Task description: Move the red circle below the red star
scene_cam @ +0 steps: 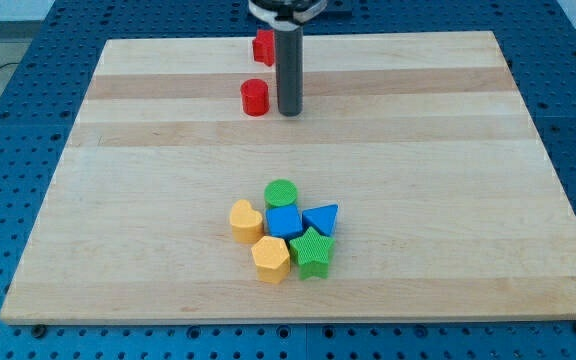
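Note:
The red circle (255,97) stands on the wooden board (148,180) near the view's top, a little left of centre. The red star (263,46) lies above it, close to the board's top edge, partly hidden by the rod. My tip (289,112) rests on the board just to the right of the red circle, with a small gap between them. The red circle sits below the red star, slightly to its left.
A cluster of blocks sits at the lower middle: a green circle (281,193), a blue cube (284,221), a blue triangle (320,218), a green star (313,251), a yellow heart-like block (246,220) and a yellow hexagon (270,258). A blue perforated table (8,120) surrounds the board.

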Motion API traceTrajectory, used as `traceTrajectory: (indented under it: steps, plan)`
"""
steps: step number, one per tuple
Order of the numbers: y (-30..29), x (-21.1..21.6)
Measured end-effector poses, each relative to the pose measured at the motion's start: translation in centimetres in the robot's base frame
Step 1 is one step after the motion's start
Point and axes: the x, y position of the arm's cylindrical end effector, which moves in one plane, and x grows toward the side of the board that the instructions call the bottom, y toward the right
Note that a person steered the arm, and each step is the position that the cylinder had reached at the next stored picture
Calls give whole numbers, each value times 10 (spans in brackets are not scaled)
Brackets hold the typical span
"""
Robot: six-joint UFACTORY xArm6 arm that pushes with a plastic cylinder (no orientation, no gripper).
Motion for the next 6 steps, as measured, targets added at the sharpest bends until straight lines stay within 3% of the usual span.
traceTrajectory:
  steps: [1, 2, 3, 4, 5, 6]
  plan:
    - [-40, -10]
    - [-45, -50]
    - [-44, -50]
    - [-83, -27]
    - [-108, -47]
    - [-91, -76]
